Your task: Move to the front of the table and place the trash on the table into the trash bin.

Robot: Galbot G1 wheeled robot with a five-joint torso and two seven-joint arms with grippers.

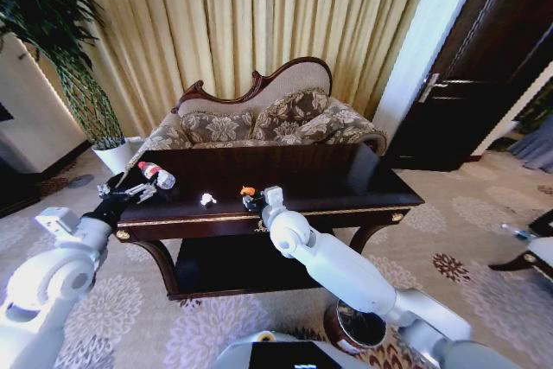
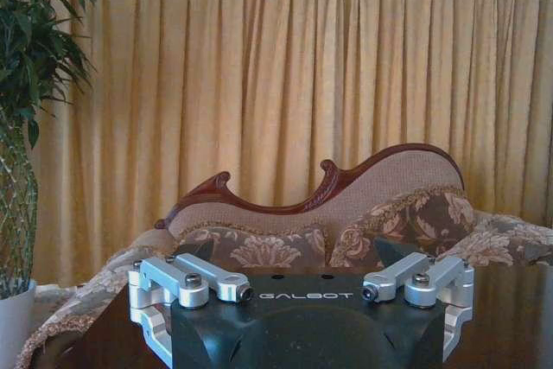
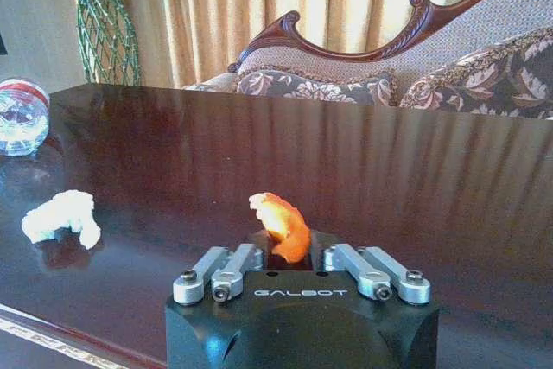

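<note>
Orange scrap (image 3: 281, 226) sits right between the fingers of your right gripper (image 1: 251, 202), which is at the front edge of the table (image 1: 346, 181); fingers are still closing on it, so it may not be off the surface yet. So you're parked in front of the table, drive step looks done, first pick under way, nothing in the trash bin (image 1: 356, 327) so far as I can see. Bin is on the floor well below and behind that gripper, under the right forearm. Left to do: white crumpled scrap (image 1: 207, 199), just beside the right gripper toward the left arm, and the bottle (image 1: 156, 175) w/ red cap, farther that way. Left gripper (image 1: 130, 192) is well above the table, higher than the bottle; jaws stand apart, holding nothing. Readable text: "GALBOT" on both gripper bodies. Bottle label too small to read.
</note>
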